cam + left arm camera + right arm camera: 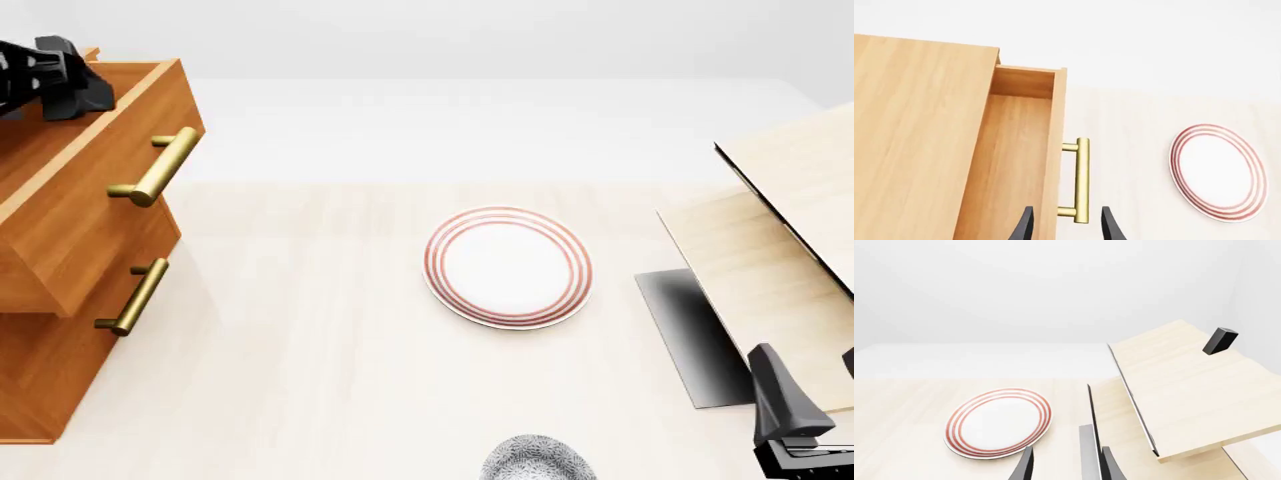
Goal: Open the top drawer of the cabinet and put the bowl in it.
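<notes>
Just ahead of the left gripper (1066,225): brass handle (1081,181) of the top drawer (1021,150), pulled out of the cabinet (74,290) to receive the bowl (537,460). Fingers parted, holding nothing. Bowl well apart from it, nearer the right gripper (1066,465), likewise parted and holding nothing.
</notes>
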You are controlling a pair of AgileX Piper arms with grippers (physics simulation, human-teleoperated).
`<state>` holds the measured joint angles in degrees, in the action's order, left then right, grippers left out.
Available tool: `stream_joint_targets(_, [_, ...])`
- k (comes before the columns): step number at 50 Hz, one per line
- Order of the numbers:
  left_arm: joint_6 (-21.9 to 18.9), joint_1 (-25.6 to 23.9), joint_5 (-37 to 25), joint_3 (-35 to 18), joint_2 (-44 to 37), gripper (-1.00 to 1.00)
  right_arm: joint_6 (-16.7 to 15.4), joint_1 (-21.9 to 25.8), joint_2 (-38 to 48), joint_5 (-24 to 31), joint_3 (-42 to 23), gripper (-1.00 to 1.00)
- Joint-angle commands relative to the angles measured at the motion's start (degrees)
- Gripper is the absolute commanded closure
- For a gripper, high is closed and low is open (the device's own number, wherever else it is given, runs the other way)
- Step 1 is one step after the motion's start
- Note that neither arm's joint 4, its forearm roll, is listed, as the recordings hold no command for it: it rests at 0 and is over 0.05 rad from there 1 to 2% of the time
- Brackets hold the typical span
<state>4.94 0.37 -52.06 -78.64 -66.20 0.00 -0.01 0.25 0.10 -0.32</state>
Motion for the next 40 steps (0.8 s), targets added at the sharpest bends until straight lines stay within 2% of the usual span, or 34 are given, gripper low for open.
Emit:
stream_joint_targets(1, [0.6,-0.5,2.6,2.7,-1.0,-1.00,0.0,0.0,0.0,0.0,0.0,-1.00])
stream_joint_targets(40, [1.6,-0.1,7.6,6.7,-4.5,-1.00,0.0,0.0,0.0,0.0,0.0,-1.00])
